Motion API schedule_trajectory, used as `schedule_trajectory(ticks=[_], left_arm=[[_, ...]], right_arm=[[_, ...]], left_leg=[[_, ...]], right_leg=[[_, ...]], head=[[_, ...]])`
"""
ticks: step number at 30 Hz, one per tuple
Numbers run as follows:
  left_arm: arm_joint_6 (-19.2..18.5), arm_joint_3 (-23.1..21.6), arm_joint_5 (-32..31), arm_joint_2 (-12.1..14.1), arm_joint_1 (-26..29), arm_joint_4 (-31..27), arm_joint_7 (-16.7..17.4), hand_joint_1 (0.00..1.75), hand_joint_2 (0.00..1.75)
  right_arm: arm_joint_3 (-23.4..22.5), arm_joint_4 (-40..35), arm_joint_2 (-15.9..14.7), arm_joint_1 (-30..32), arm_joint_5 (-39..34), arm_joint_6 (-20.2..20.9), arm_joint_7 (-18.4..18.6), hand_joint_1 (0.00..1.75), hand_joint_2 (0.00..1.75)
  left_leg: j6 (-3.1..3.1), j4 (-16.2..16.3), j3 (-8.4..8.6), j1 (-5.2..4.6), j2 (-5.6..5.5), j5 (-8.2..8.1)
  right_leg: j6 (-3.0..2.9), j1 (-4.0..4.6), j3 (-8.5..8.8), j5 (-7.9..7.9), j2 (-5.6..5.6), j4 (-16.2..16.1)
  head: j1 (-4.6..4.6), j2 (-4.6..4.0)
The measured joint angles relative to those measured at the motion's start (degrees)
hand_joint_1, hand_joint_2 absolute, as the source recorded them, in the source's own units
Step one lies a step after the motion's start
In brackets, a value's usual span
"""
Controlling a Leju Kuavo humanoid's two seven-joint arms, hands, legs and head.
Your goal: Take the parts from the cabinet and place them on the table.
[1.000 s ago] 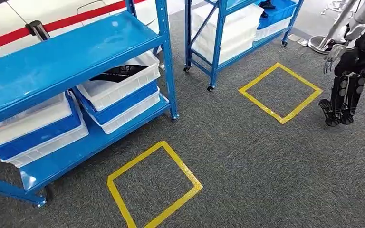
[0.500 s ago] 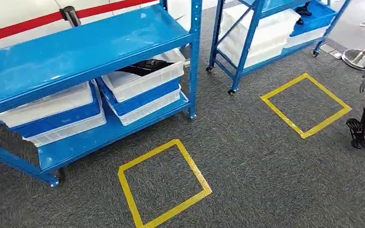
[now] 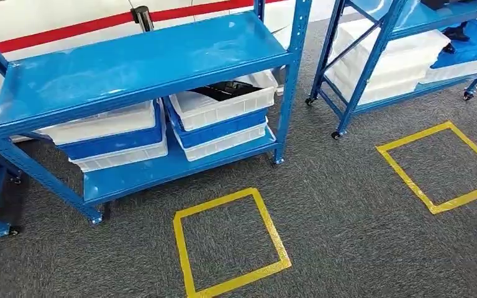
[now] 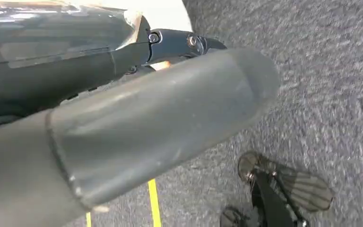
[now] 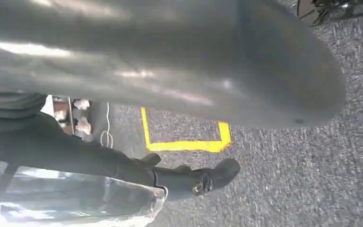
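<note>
A blue shelving rack (image 3: 143,62) stands ahead in the head view. On its lower shelf a white bin (image 3: 223,105) tops a stack of bins and holds black parts (image 3: 222,90). A second stack of white and blue bins (image 3: 109,133) sits to its left. My left hand (image 4: 146,109) hangs over the carpet with its thumb apart from the dark fingers and nothing in it. My right hand (image 5: 170,71) hangs the same way, empty, above a yellow tape corner.
A second blue rack (image 3: 404,37) with white and blue bins stands at the right; a dark item (image 3: 456,31) lies in its blue bin. Two yellow tape squares (image 3: 214,203) (image 3: 414,136) mark the grey carpet in front of the racks.
The camera has turned, so the whole scene has shifted right and the near rack is still on the left. The other robot at the right edge has left the picture.
</note>
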Motion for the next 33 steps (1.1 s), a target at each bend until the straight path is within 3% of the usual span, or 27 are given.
schedule_trajectory(ticks=[1,2,4,5,6,7,8,9,10,11,14,15,16,17,18,20,21,23,24,25,26,27,29,30,31,32,33], left_arm=[[0.0,0.0,0.0,-0.1,0.0,0.0,0.0,0.0,0.0],[0.0,0.0,0.0,-0.1,-0.1,0.0,0.2,0.0,0.0],[0.1,0.0,0.0,-0.1,-0.4,0.0,0.2,0.0,0.0],[0.1,0.0,0.1,-0.1,-0.3,0.0,0.2,0.0,0.0],[0.1,0.0,0.1,-0.1,-0.2,0.0,0.3,0.0,0.0],[0.1,0.0,0.1,-0.1,-0.1,0.0,0.3,0.0,0.0],[0.2,0.0,0.3,-0.1,-0.1,0.0,0.3,0.0,0.0],[0.2,0.0,0.4,-0.1,-0.1,0.0,0.3,0.0,0.0],[0.2,0.0,0.5,0.0,-0.2,0.0,0.3,0.0,0.0],[0.2,0.0,0.6,0.0,-0.5,0.0,0.3,0.0,0.0],[0.2,0.0,0.8,0.0,-0.5,0.0,0.2,0.0,0.0],[0.3,0.0,1.0,0.0,-0.3,0.0,0.2,0.0,0.0],[0.3,0.0,1.1,0.0,-0.2,0.0,0.1,0.0,0.0],[0.3,0.0,1.1,0.0,-0.2,0.0,0.1,0.0,0.0],[0.3,0.0,1.1,0.0,-0.4,0.0,0.0,0.0,0.0],[0.3,0.0,1.1,0.0,-0.4,0.0,0.0,0.0,0.0],[0.3,0.0,1.1,0.0,-0.3,0.0,0.0,0.0,0.0],[0.3,0.0,1.1,-0.1,-0.2,0.0,0.0,0.0,0.0],[0.3,0.0,1.1,-0.1,-0.1,0.0,0.0,0.0,0.0],[0.2,0.0,1.1,-0.1,-0.1,0.0,0.0,0.0,0.0],[0.2,0.0,1.1,-0.1,-0.1,0.0,0.0,0.0,0.0],[0.2,0.0,1.0,-0.1,-0.2,0.0,-0.1,0.0,0.0],[0.1,0.0,1.0,-0.1,0.1,0.0,-0.2,0.0,0.0],[0.1,0.0,1.0,0.0,0.2,0.0,-0.3,0.0,0.0],[0.1,0.0,1.0,0.0,0.3,0.0,-0.3,0.0,0.0],[0.1,0.0,0.9,-0.1,0.2,0.0,-0.3,0.0,0.0],[0.1,0.0,0.9,-0.1,0.1,0.0,-0.3,0.0,0.0]], right_arm=[[0.0,0.0,0.0,0.1,0.1,0.0,0.0,0.0,0.0],[0.0,0.0,0.0,0.3,0.1,0.0,0.0,0.0,0.0],[0.0,0.0,0.0,0.6,0.3,0.0,0.0,0.0,0.0],[0.0,0.0,-0.1,0.6,0.3,0.0,-0.1,0.0,0.0],[0.0,0.0,-0.1,0.6,0.4,0.0,-0.2,0.0,0.0],[0.0,0.0,-0.1,0.6,0.5,0.0,-0.4,0.0,0.0],[0.0,0.0,-0.1,0.5,0.7,0.0,-0.4,0.0,0.0],[0.0,0.0,-0.1,0.4,0.8,0.0,-0.5,0.0,0.0],[0.0,0.0,0.0,0.4,0.9,0.0,-0.5,0.0,0.0],[0.0,0.0,0.1,0.4,1.0,0.0,-0.6,0.0,0.0],[0.0,0.0,0.2,0.2,1.3,0.0,-0.6,0.0,0.0],[0.0,-0.1,0.3,0.0,1.4,-0.1,-0.6,0.0,0.0],[0.0,-0.1,0.2,0.1,1.5,-0.1,-0.6,0.0,0.0],[0.0,-0.1,0.1,0.2,1.6,-0.2,-0.6,0.0,0.0],[0.0,-0.1,0.1,0.3,1.8,-0.2,-0.6,0.0,0.0],[0.0,-0.1,-0.2,0.4,1.8,-0.3,-0.6,0.0,0.0],[0.0,-0.1,-0.2,0.5,1.8,-0.3,-0.6,0.0,0.0],[0.0,-0.1,-0.3,0.6,1.8,-0.3,-0.6,0.0,0.0],[0.0,-0.1,-0.4,0.6,1.8,-0.4,-0.6,0.0,0.0],[0.0,-0.1,-0.5,0.6,1.8,-0.5,-0.6,0.0,0.0],[0.0,0.0,-0.5,0.7,1.8,-0.5,-0.9,0.0,0.0],[0.0,0.0,-0.4,0.5,1.5,-1.2,-1.5,0.0,0.0],[0.0,0.0,-0.4,0.1,1.0,-1.5,-2.8,0.0,0.0],[0.0,0.0,-0.3,0.1,0.7,-1.5,-3.2,0.0,0.0],[-0.1,0.0,-0.2,0.0,0.6,-1.5,-3.4,0.0,0.0],[-0.1,0.0,-0.2,0.2,0.5,-1.5,-3.6,0.0,0.0],[-0.2,0.0,-0.1,0.4,0.5,-1.5,-3.8,0.0,0.0]], left_leg=[[-0.18,1.5,-0.52,-0.3,3.34,-1.02],[-0.38,4.4,-1.92,-0.31,5.44,-2.9],[-0.66,13.4,-6.41,-0.15,6.59,-7.3],[-0.68,16.9,-8.17,-0.15,6.73,-8.36],[-0.57,17.8,-8.72,-0.16,6.8,-7.97],[-0.31,16.1,-7.89,-0.19,6.89,-6.52],[0.12,12.0,-5.74,-0.28,7.1,-4.27],[0.84,6.5,-2.75,-0.6,8.09,-1.96],[1.94,2.0,-0.02,-1.3,11.21,-0.7],[2.0,0.9,0.23,-1.6,12.47,-1.38],[2.26,0.5,0.04,-2.17,10.57,-1.25],[2.75,-0.6,0.62,-2.19,9.47,-0.75],[2.56,-2.0,1.82,-1.37,8.77,0.37],[2.97,-2.6,2.01,-1.26,8.19,0.67],[3.06,-2.6,1.76,-1.23,7.47,0.8],[2.98,-2.6,1.56,-1.26,5.56,0.81],[2.94,-2.5,1.57,-1.25,4.68,0.82],[2.68,-2.3,1.67,-1.15,2.95,0.76],[2.39,-1.9,1.65,-1.06,2.1,0.59],[1.9,-1.3,1.48,-0.9,1.32,0.28],[1.4,-0.8,1.37,-1.29,1.02,-0.04],[1.08,-0.3,1.01,-1.19,0.81,-0.32],[0.89,-0.6,0.88,-0.93,0.45,-0.27],[0.8,-0.4,0.77,-0.72,0.14,-0.3],[0.6,0.4,0.62,-0.71,1.62,-0.75],[0.26,2.2,-0.17,-0.9,4.26,-1.92],[-0.04,5.6,-1.86,-0.73,5.52,-3.84]], right_leg=[[-0.16,0.17,0.03,0.07,-0.37,0.0],[-0.5,0.36,0.01,-0.04,-0.98,0.0],[-0.94,0.84,-0.13,-0.14,-2.62,0.0],[-1.01,0.99,-0.24,-0.18,-3.31,0.0],[-1.05,1.11,-0.26,-0.22,-4.04,0.0],[-1.09,1.25,-0.24,-0.26,-4.6,0.0],[-1.18,1.4,-0.16,-0.33,-5.26,0.0],[-1.24,1.57,-0.05,-0.39,-5.87,0.0],[-1.28,1.63,0.13,-0.42,-6.3,0.0],[-0.84,2.16,0.2,-0.7,-6.96,0.0],[-0.33,1.61,0.71,-0.79,-8.85,-0.5],[0.08,1.9,1.4,-0.71,-9.47,-1.0],[0.24,1.85,1.16,-1.17,-7.35,-0.2],[0.08,1.79,0.23,-2.3,-4.03,1.8],[-0.29,1.72,-1.8,-4.08,-2.47,5.6],[-0.42,1.48,-6.0,-7.29,-1.58,14.0],[0.01,1.48,-6.8,-7.27,-1.48,15.3],[1.36,1.28,-4.55,-4.18,-1.26,10.2],[2.16,0.95,-2.11,-1.69,-0.53,4.8],[2.63,0.43,0.15,0.12,1.19,-0.5],[1.98,0.86,-0.41,-0.33,2.19,-0.1],[1.1,0.82,-0.28,-0.06,1.97,-0.4],[0.35,1.26,-0.04,-0.14,1.6,-0.3],[-0.06,0.87,0.39,0.1,1.25,-0.4],[-0.18,0.74,0.51,0.17,0.89,-0.5],[-0.45,0.8,0.59,0.21,0.64,-0.5],[-0.69,0.96,0.61,0.06,0.21,-0.5]], head=[[-0.02,0.0],[-0.59,0.0],[-0.61,0.0],[-0.63,0.0],[-0.61,0.0],[-0.63,0.0],[-0.63,0.0],[-0.64,0.0],[-0.61,0.0],[-0.37,0.0],[-0.61,0.0],[-0.72,0.0],[-0.42,0.0],[-0.35,0.0],[-0.11,0.0],[-0.04,0.0],[0.04,0.0],[0.07,0.0],[0.02,0.0],[0.04,0.0],[0.15,0.0],[0.28,0.0],[-0.02,0.0],[-0.02,0.0],[0.02,0.0],[-0.46,0.0],[-0.77,0.0]])
